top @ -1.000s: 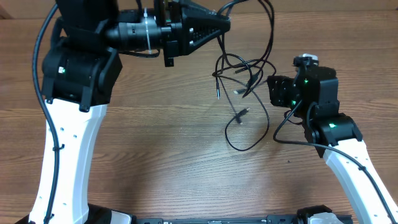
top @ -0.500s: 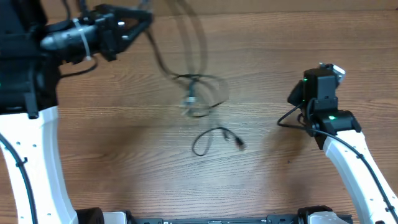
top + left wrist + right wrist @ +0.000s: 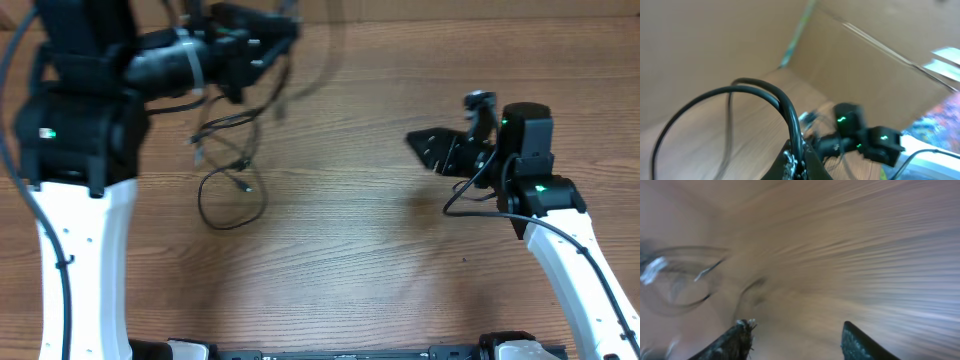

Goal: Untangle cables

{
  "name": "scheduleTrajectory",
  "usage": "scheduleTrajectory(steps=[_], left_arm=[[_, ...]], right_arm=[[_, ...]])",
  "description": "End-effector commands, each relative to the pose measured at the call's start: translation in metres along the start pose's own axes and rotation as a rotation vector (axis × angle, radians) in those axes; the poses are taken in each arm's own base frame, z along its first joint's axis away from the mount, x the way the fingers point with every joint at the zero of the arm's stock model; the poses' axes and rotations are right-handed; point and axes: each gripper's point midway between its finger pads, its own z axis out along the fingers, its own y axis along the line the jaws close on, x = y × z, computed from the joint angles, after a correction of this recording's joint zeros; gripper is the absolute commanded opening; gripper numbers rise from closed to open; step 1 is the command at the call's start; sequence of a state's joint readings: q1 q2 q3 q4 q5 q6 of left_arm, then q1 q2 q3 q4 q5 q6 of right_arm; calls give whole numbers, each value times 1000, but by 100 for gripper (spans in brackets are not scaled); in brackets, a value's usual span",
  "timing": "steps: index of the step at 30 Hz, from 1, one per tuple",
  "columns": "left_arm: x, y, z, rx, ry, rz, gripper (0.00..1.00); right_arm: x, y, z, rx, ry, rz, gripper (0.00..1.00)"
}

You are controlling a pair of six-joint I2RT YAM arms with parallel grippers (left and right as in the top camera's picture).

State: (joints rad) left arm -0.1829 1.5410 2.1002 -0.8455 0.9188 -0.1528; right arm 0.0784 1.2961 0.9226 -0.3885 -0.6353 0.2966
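Two pincers show from overhead, doing unlike jobs. The left pincer [image 3: 285, 25] hangs raised over the far left part of the desk [image 3: 350, 260], and the cables [image 3: 228, 185] trail down from it: a knotted cluster just under its tip, then one loose loop hanging above the wood, with small plugs dangling between. Holding the bundle up this way seems meant to let its own weight pull the loops apart. The right pincer [image 3: 420, 146] sits well apart on the right, pointing toward the bundle and touching none of it, probably placed to take a strand once one hangs free. From the left wrist, the left pincer [image 3: 796, 167] is clenched on the cables [image 3: 757, 92], a black cord rising from between its tips and arching over in a wide bow; the right arm [image 3: 862, 137] shows beyond, low over the desk [image 3: 747, 145]. From the right wrist everything is smeared, yet the right pincer [image 3: 797, 340] is plainly released, its fingertips [image 3: 741, 332] spread with only bare desk [image 3: 875, 255] between them; the cables [image 3: 682, 280] appear as faint loops off to the left. I judge the tangle only partly loosened, and the next grasp should take a single strand near a plug, since seizing the knot could tighten it.
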Motion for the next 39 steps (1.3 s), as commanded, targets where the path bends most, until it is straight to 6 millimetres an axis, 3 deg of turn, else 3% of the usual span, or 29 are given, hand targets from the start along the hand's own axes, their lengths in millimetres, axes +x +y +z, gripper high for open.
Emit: scheduleTrajectory(steps=[1,5,8,15,20,24,25,34,37,39], left_arm=[[-7,-26,13,42,-24,78,4],[-9,-20,24,-50,-39,52,4],[-10,-32,28,-7,-41,61,4],[-25,-75,23,223,-76,66,4],[-28,-79,22,244,-83,49,4],[-28,-78,22,241,-83,49,4],[-28,-76,21,233,-84,49,4],[-11,-8,15,-66,-45,-33,4],[2,34,3,-274,-17,-84,4],[15,72,-16,-490,8,-130,4]], right_arm=[[26,61,-4,-310,116,-127,66],[38,77,0,-354,151,-176,77],[39,78,6,-327,142,-222,77],[11,15,20,90,6,-225,73],[-14,-35,5,397,-133,-95,56],[-19,-50,-3,490,-181,-33,5],[-18,-53,-4,507,-183,-15,4],[-3,-82,-21,679,-165,53,4],[-2,-97,-37,781,-199,107,4],[-4,-103,-46,809,-215,119,4]])
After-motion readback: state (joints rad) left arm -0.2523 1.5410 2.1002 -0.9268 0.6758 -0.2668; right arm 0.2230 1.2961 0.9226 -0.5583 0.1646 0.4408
